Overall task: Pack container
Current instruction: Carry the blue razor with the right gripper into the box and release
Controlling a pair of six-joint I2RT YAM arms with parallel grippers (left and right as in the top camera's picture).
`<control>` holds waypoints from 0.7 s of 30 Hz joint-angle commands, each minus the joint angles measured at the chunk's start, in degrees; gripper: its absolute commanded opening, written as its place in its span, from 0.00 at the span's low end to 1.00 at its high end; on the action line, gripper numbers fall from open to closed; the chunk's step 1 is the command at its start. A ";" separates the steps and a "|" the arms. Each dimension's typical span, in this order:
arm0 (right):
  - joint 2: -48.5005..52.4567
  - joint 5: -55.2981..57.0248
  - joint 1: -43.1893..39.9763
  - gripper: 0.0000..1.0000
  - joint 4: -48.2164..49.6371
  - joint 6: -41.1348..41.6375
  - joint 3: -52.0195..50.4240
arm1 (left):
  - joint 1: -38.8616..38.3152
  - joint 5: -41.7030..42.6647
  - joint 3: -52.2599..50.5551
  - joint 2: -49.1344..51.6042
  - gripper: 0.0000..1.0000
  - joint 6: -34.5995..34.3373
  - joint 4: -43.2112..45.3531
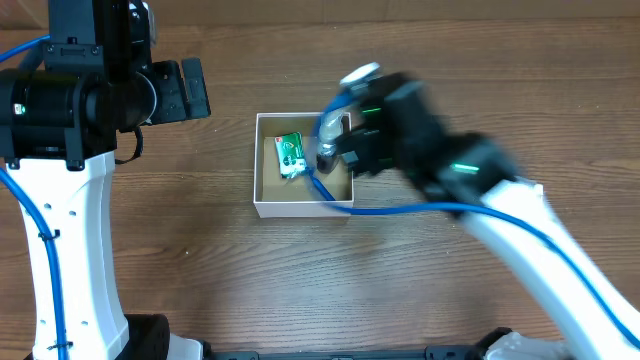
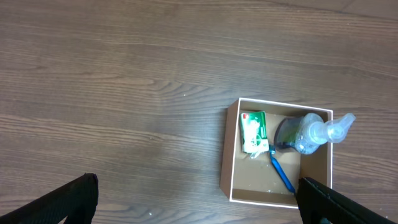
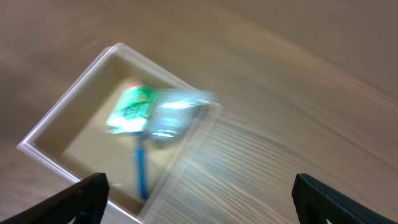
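The container (image 1: 262, 196) is a small square cardboard box with white walls and a brown inside, at the table's middle. It also shows in the left wrist view (image 2: 234, 180) and the right wrist view (image 3: 59, 109). Inside lie a green packet (image 1: 291, 153), a clear spray bottle (image 2: 308, 134) and a blue toothbrush (image 2: 281, 173). My right gripper (image 3: 199, 199) is open and empty, above the box's right side; its view is blurred. My left gripper (image 2: 199, 202) is open and empty, above bare table to the left of the box.
The wooden table (image 1: 420, 290) surrounds the box. The left arm's white base (image 1: 60, 250) stands at the left. The right arm (image 1: 520, 220) and its blue cable (image 1: 400, 209) reach in from the lower right.
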 commanded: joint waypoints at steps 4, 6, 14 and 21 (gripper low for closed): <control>-1.44 -1.16 -24.02 1.00 -10.12 5.62 -0.26 | -0.02 0.26 -0.15 0.20 1.00 0.26 -0.26; 0.22 -6.25 -29.99 1.00 -9.60 5.60 -2.36 | -0.02 0.26 -0.15 0.20 1.00 0.26 -0.26; 10.84 -12.57 -39.28 1.00 -4.09 5.53 -13.44 | -0.02 0.26 -0.15 0.20 1.00 0.26 -0.26; 19.32 -12.63 -39.26 1.00 -0.33 5.55 -17.33 | -0.02 0.26 -0.15 0.20 1.00 0.26 -0.46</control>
